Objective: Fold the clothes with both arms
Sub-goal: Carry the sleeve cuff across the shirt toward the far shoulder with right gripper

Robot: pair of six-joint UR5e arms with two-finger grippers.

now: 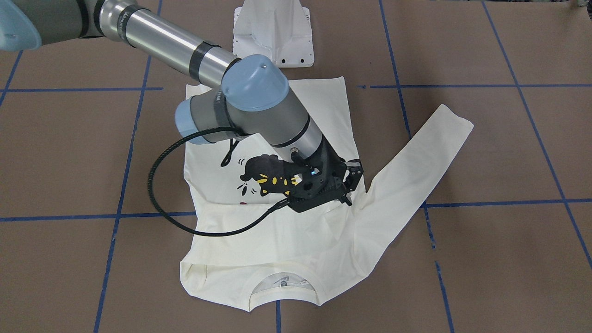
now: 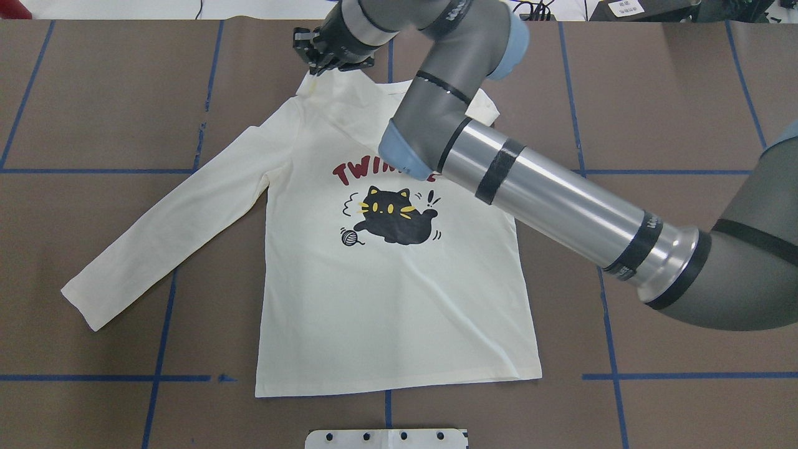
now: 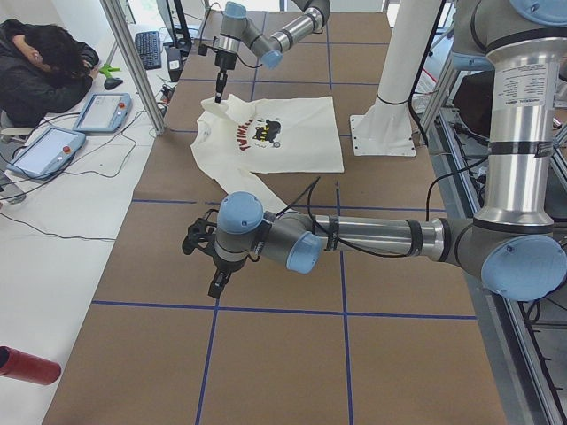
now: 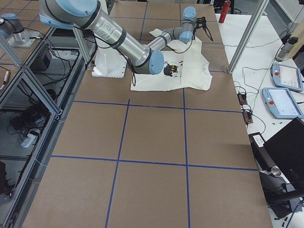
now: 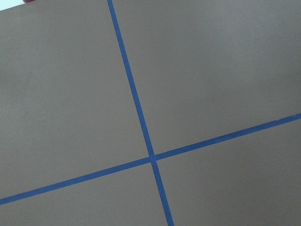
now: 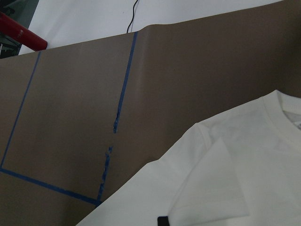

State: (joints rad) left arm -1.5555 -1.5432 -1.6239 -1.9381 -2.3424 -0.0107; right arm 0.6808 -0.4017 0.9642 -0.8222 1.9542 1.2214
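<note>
Now, you have the T-shirt (image 2: 386,312) lying print-up on the table (image 2: 654,93), 1 long sleeve (image 2: 168,243) stretched flat to the robot's left. The right gripper (image 1: 349,190) is clamped on the cuff end of the other sleeve and holds it raised across the chest. The right arm (image 2: 548,199) crosses over the shirt and blocks your overhead sight of the end of the lettering (image 2: 358,171), just above the cat print (image 2: 393,215). Well past the sleeve's cuff, the left gripper (image 3: 216,283) hangs over blue tape lines (image 5: 136,101), and you cannot tell whether its fingers are apart or together. The white pedestal base (image 1: 273,32) sits just beyond the hem, and an operator (image 3: 44,66) and a red cylinder (image 3: 25,365) are off the table on the collar side.
</note>
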